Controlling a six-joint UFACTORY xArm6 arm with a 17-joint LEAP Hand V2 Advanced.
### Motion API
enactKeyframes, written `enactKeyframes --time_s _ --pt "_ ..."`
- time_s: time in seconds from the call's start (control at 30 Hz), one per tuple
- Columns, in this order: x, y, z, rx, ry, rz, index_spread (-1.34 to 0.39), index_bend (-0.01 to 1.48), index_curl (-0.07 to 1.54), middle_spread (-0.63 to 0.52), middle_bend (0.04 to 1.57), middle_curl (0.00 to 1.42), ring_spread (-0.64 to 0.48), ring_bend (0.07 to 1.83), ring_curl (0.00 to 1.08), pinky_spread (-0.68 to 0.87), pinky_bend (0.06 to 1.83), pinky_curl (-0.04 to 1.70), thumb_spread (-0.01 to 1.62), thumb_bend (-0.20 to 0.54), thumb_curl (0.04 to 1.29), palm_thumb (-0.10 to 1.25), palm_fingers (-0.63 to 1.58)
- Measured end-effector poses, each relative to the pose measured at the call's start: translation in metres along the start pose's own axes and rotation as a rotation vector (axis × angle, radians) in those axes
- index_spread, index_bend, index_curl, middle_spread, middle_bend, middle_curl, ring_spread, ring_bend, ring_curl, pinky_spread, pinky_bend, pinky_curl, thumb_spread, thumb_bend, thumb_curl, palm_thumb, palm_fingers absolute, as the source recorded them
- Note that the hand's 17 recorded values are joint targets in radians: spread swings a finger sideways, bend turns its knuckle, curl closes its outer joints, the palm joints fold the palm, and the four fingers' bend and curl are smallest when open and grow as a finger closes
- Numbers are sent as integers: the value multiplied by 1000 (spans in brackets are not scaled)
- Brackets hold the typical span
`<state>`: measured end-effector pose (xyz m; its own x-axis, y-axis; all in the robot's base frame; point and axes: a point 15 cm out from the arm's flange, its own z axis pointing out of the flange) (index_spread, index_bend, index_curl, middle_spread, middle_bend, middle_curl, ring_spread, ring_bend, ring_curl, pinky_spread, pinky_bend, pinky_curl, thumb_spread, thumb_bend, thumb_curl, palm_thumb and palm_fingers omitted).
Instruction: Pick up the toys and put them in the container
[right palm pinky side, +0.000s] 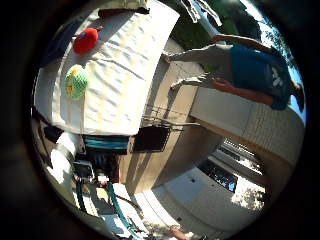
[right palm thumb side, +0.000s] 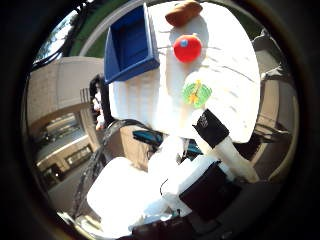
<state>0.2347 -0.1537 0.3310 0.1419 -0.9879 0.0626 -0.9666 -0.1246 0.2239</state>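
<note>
A table under a white cloth (right palm thumb side: 225, 65) carries a blue open container (right palm thumb side: 132, 70) near one edge. Beside the container lie three toys in a row: a brown one (right palm thumb side: 183, 12) at the far end, a red ball-like one (right palm thumb side: 187, 48) in the middle, and a green and yellow one (right palm thumb side: 196, 93) closest to me. My hand (right palm thumb side: 200, 170) is at the table's near edge, close to the green and yellow one. One white finger with a black tip (right palm thumb side: 211, 129) reaches out straight towards the green toy without touching it. Nothing is in the hand.
A dark box (right palm pinky side: 151, 138) and a wire rack (right palm pinky side: 160, 117) stand on the pavement beside the table. A teal bar (right palm pinky side: 105, 143) runs under the table's near edge. Buildings and paved ground surround the table.
</note>
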Motion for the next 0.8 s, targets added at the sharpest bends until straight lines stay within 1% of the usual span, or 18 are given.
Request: enactKeyframes --time_s 0.17,0.37,0.53,0.63,0.8 --pt "30 8 14 -9 -21 22 -141 178 325 74 162 288 276 282 333 421 420 272 1246 -19 326 669 120" --pt "47 -2 37 -31 -21 20 -127 144 298 80 171 297 276 308 339 413 445 277 1243 -20 327 678 88" --pt "36 -1 70 -70 -52 -7 -137 132 270 89 174 304 275 335 343 406 470 282 1212 -38 323 627 55" --pt "21 3 95 -112 -83 -30 -143 136 254 100 174 307 274 347 343 403 489 286 1195 -34 315 601 38" --pt "-1 -15 128 -95 -71 -99 -142 144 244 103 173 309 273 357 343 401 502 287 1182 -29 311 588 31"
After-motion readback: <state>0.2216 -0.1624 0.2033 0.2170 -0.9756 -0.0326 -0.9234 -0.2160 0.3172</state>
